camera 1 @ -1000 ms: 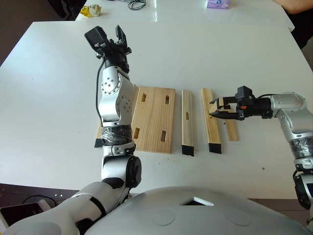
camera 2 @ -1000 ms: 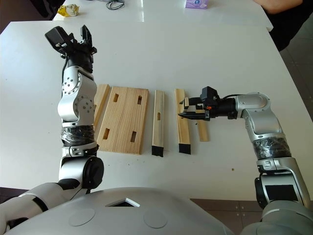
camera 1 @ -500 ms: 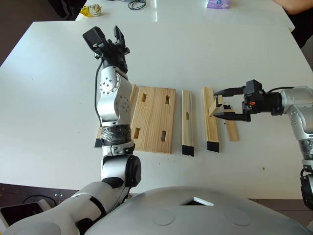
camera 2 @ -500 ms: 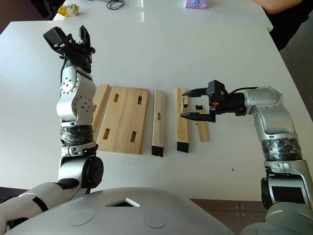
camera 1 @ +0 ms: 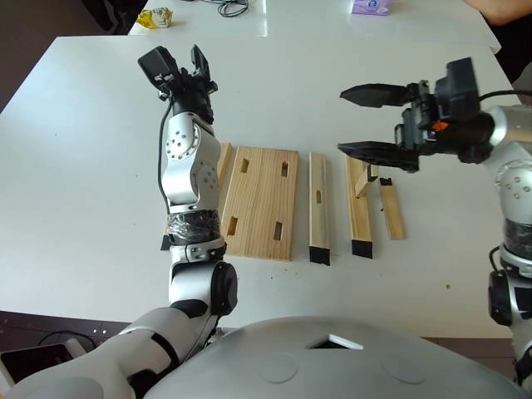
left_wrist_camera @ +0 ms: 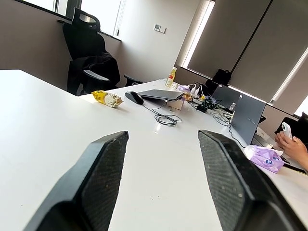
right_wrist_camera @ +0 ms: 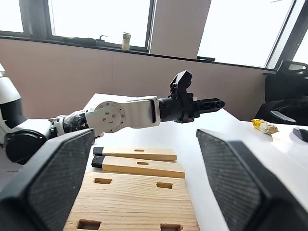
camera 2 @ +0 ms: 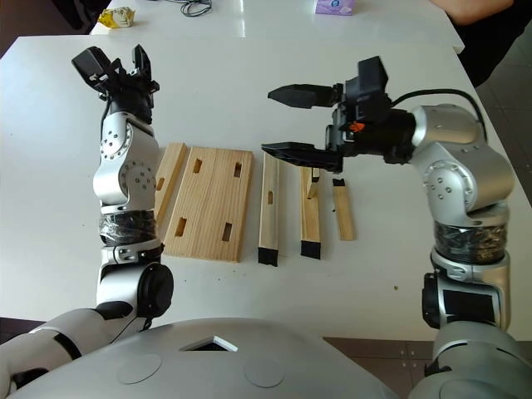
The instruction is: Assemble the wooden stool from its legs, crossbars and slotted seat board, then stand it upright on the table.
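The slotted seat board (camera 1: pixel 262 204) lies flat on the white counter (camera 1: pixel 91 166), with its four slots facing up. To its right lie two legs with black ends, the first leg (camera 1: pixel 318 208) just beside the board and the second leg (camera 1: pixel 357 208) near it. A short crossbar (camera 1: pixel 391 212) lies to the right of them. Another wooden strip (camera 2: pixel 173 166) lies on the left of the board, and the left arm partly hides it.

The right gripper (camera 1: pixel 342 120) hovers above the two legs. Its fingers are wide apart and hold nothing. The left gripper (left_wrist_camera: pixel 163 139) is raised over the far part of the counter, well apart from the wood. Its fingers are also apart and hold nothing.
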